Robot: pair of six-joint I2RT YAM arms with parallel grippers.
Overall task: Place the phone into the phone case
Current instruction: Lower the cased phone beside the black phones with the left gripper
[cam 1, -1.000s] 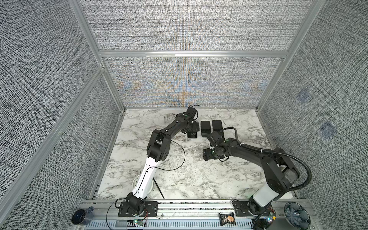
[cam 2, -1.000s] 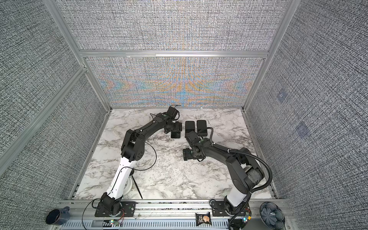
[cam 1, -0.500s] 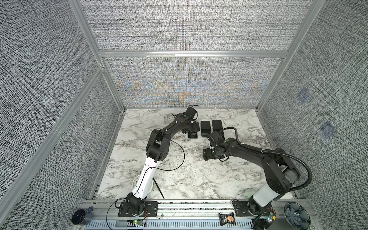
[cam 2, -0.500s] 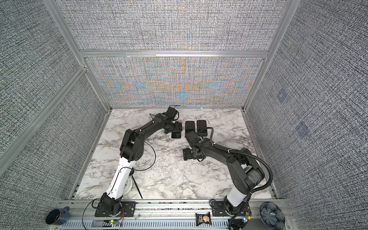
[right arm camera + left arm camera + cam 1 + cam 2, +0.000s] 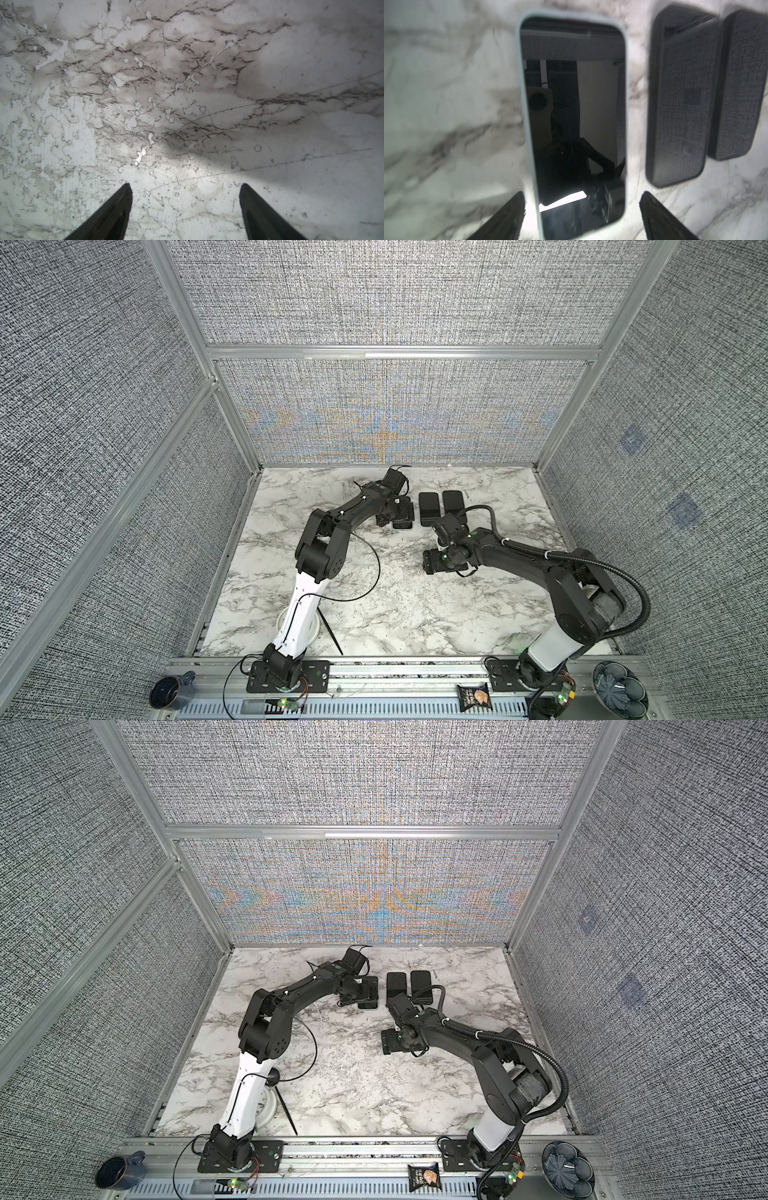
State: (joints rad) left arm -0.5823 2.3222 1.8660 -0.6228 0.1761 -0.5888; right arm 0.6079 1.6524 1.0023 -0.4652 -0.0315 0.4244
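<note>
Left end effector (image 5: pixel 582 194) spread wide, straddling one end of the phone (image 5: pixel 573 124) lying flat on the surface (image 5: pixel 446 93) just beside the dark phone case (image 5: pixel 679 108), right end effector (image 5: pixel 185 185) wide and empty, so it looks like pre-grasp: next pinch phone edges, lift, line up with case mouth.

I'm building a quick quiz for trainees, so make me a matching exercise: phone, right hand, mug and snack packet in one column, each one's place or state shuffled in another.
1 phone
2 right hand
3 mug
4 snack packet

A open, over bare tabletop
B on the front rail, right of middle
C lying flat, screen up
D front left corner, off the tabletop

Pairs: 1-C, 2-A, 3-D, 4-B
</note>
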